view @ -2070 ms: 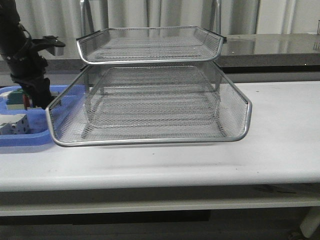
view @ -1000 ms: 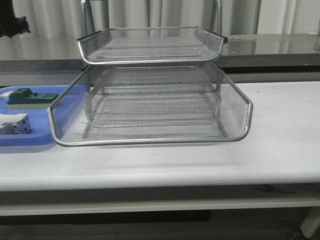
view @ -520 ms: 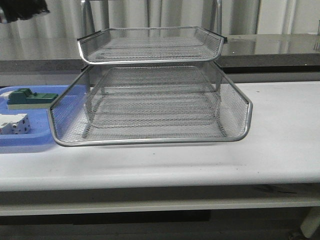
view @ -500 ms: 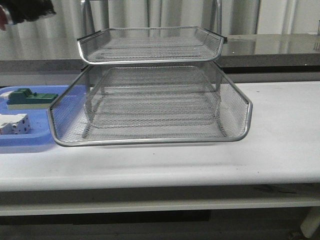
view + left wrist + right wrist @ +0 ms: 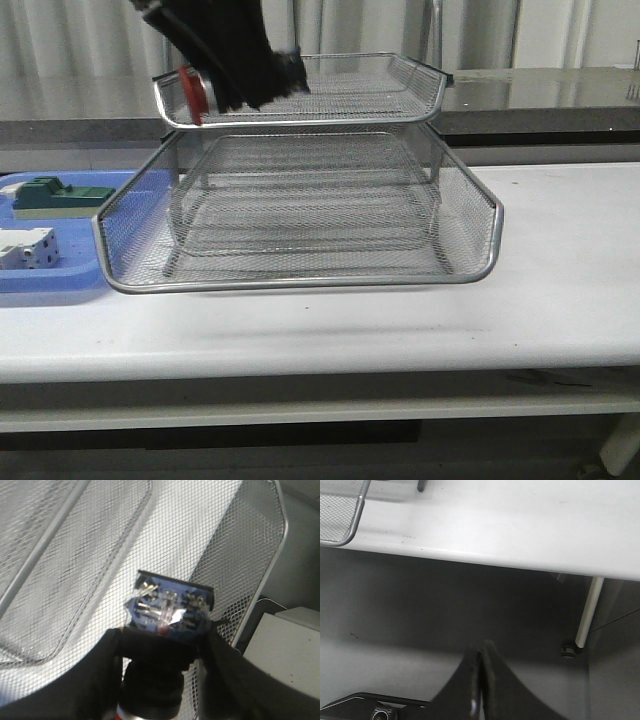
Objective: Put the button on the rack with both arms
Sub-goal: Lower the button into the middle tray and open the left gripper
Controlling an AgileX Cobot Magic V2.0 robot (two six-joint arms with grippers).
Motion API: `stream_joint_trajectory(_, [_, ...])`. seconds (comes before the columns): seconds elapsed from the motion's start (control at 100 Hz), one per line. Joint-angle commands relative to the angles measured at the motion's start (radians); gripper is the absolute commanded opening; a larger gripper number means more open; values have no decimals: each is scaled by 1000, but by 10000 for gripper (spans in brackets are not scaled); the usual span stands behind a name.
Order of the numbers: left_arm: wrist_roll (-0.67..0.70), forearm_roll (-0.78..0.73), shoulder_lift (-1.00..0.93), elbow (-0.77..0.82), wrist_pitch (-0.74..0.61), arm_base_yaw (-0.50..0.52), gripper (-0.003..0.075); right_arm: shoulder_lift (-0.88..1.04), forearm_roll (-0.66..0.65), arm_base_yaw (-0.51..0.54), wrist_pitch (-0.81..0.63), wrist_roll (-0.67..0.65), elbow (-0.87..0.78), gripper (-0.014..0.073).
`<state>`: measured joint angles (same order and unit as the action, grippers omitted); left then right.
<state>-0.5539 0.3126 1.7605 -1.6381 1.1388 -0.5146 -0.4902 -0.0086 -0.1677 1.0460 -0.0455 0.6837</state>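
Front view shows us the red-headed, black-bodied button (image 5: 197, 92) gripped by the left tool (image 5: 228, 70) at the silver wire-mesh rack's (image 5: 300, 200) top tray, long axis roughly level, head pointing left. Our right tool (image 5: 479, 680) hangs pressed together above bench (image 5: 520, 520) height, out in front of its edge.

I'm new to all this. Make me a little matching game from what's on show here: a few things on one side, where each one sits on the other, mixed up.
Things:
1. button
2. green block
3. right gripper
4. rack

Places or states:
A. lying in the blue tray
B. standing on the white table
C. held in the left gripper by the top tier
D. shut on nothing, up in front of the table's edge

Pairs: 1-C, 2-A, 3-D, 4-B
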Motion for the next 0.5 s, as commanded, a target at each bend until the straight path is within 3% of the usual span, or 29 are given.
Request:
stream_joint_trajectory(0.0, [-2, 26, -6, -23, -65, -30, -13, -4, -13, 2, -52, 1, 33, -67])
stream_joint_trajectory(0.49, [-2, -6, 127, -23, -169, -50, -8, -4, -13, 2, -52, 1, 33, -67])
